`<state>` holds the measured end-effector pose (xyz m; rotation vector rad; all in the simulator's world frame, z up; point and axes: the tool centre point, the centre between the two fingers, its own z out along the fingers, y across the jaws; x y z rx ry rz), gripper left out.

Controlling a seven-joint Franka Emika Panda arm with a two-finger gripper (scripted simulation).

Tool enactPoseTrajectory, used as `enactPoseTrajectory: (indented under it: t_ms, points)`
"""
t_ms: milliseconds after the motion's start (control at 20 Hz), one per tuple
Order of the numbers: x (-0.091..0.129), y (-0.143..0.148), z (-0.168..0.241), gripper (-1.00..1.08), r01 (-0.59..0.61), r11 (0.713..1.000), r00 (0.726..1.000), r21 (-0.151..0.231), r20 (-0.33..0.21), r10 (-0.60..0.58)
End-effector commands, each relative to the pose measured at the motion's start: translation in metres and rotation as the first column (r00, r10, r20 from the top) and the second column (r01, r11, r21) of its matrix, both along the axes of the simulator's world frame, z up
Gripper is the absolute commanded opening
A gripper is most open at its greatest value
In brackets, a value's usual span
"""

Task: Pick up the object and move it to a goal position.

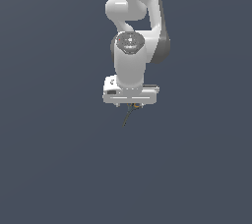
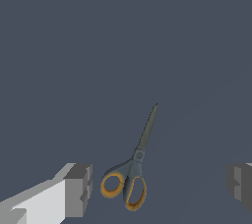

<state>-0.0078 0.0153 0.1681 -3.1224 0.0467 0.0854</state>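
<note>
**Pincer spread wide over a pair of scissors**

In the wrist view, one grey finger point(image 2: 78, 188) stands at about 8 o'clock from the picture's centre and the other sits at the edge near 4 o'clock, so the pincer point(image 2: 160, 186) is wide apart and holds nothing. Between the fingers, nearer the first one, lie the scissors point(image 2: 134, 166): two orange-lined handle loops by the fingers, and closed dark blades running away toward 1 o'clock. Neither finger touches them.

In the exterior view the white arm point(image 1: 130, 61) hangs straight down, its pincer point(image 1: 131, 104) just above the plain dark worktop point(image 1: 54, 159). A bit of orange handle shows under the hand, and the scissors' point(image 1: 128, 117) thin dark blades slant out from beneath it toward 7 o'clock.
</note>
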Motion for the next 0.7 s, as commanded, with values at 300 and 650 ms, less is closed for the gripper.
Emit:
enactPoseTrajectory:
  t_ms: [300,650]
  points:
    - [0.005,-0.010,0.006,1.00,0.003,1.000,1.000,-0.012,0.014,-0.003]
    - [0.007,-0.015,0.008,1.00,0.005,1.000,1.000,-0.018,0.020,-0.005]
